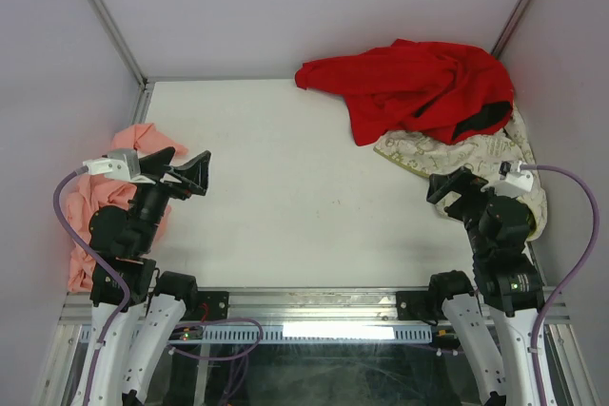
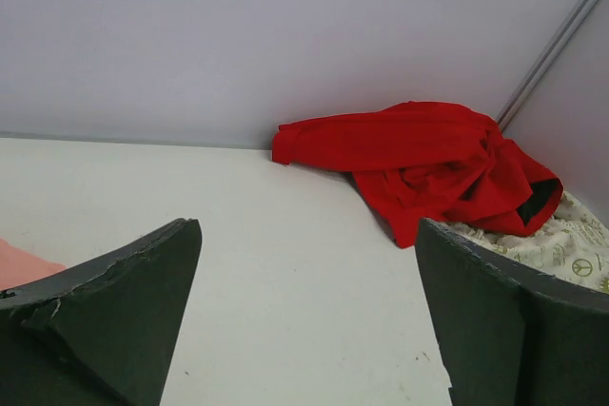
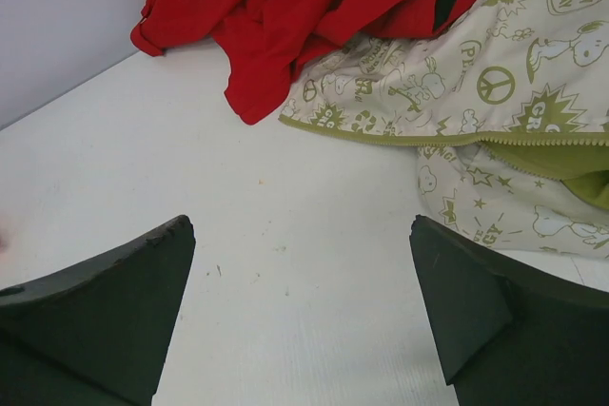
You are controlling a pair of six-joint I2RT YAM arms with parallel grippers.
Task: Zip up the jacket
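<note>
- At the far right corner of the table (image 1: 285,197), the jacket (image 1: 447,154) lies crumpled against the right wall, cream with small olive-green prints.
- A plain red garment (image 1: 419,87) is heaped over the jacket's far part and covers it. Only the near and right portions of the jacket show from above.
- In the right wrist view I see an olive-green trimmed edge running across the printed fabric, with olive lining folded out at the right. I can make out the zipper teeth along that edge.
- The right gripper (image 3: 303,225) has its fingers spread wide with nothing between them but bare table. It points at the jacket's near left edge, with the fingertips held well above the fabric.
- From above, the right arm sits over the near right part of the jacket. It does not touch the cloth there.
- The left gripper (image 2: 306,235) is also spread wide and holds nothing. It is raised over the left side of the table and faces across toward the red heap.
- A salmon-pink garment (image 1: 86,202) is bunched along the left edge, beneath and beside the left arm, well apart from the jacket.
</note>
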